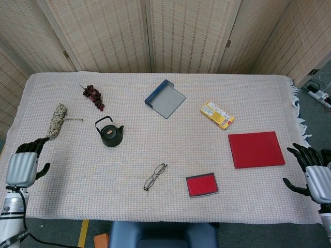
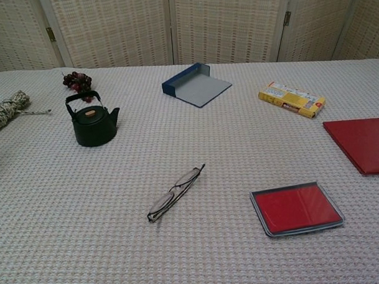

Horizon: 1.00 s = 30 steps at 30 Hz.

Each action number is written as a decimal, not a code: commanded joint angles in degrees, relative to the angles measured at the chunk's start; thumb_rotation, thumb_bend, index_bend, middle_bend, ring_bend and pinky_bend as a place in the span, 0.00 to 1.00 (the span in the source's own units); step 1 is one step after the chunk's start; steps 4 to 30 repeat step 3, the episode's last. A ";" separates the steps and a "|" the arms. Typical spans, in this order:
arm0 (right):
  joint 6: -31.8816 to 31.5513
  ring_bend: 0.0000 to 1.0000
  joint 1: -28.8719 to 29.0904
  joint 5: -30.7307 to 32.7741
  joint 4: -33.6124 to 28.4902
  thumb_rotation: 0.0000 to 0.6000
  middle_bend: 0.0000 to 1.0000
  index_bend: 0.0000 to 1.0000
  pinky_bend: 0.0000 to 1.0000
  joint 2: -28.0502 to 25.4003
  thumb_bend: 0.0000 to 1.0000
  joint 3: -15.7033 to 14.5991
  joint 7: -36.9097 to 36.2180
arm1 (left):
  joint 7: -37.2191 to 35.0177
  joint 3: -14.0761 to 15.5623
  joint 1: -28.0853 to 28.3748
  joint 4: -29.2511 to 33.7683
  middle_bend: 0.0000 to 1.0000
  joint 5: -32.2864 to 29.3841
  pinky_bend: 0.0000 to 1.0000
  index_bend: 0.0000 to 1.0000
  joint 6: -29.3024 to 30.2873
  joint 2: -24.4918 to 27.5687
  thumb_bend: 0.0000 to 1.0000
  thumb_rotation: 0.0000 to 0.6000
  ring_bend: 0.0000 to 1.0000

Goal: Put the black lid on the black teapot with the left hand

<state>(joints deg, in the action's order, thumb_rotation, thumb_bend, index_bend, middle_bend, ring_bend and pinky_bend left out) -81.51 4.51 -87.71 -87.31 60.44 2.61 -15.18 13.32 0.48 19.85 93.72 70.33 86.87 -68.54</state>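
From above, the black teapot (image 1: 110,134) stands on the table's (image 1: 170,206) left half, its black lid (image 1: 109,133) seated on top. The left hand (image 1: 23,164) hangs at the table's left edge, well apart from the pot, fingers spread and holding nothing. The right hand (image 1: 313,173) sits off the right edge, fingers likewise apart and empty.

From the chest camera, neither hand shows. The teapot (image 2: 93,125) stands upright, lid (image 2: 89,113) on, just in front of the grapes (image 2: 77,81).
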 commanded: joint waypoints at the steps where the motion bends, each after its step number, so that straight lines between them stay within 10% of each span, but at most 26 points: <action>1: -1.08 0.08 -0.57 0.04 -0.65 1.00 0.10 0.13 0.00 0.51 0.29 -0.06 1.49 | -0.55 1.41 -2.77 0.96 0.18 2.40 0.22 0.16 2.42 0.62 0.26 1.00 0.22; 30: -1.84 0.08 -0.95 0.10 -0.98 1.00 0.10 0.13 0.00 0.89 0.29 -0.09 2.62 | -0.44 2.22 -4.31 1.37 0.18 3.82 0.21 0.16 3.48 0.64 0.27 1.00 0.22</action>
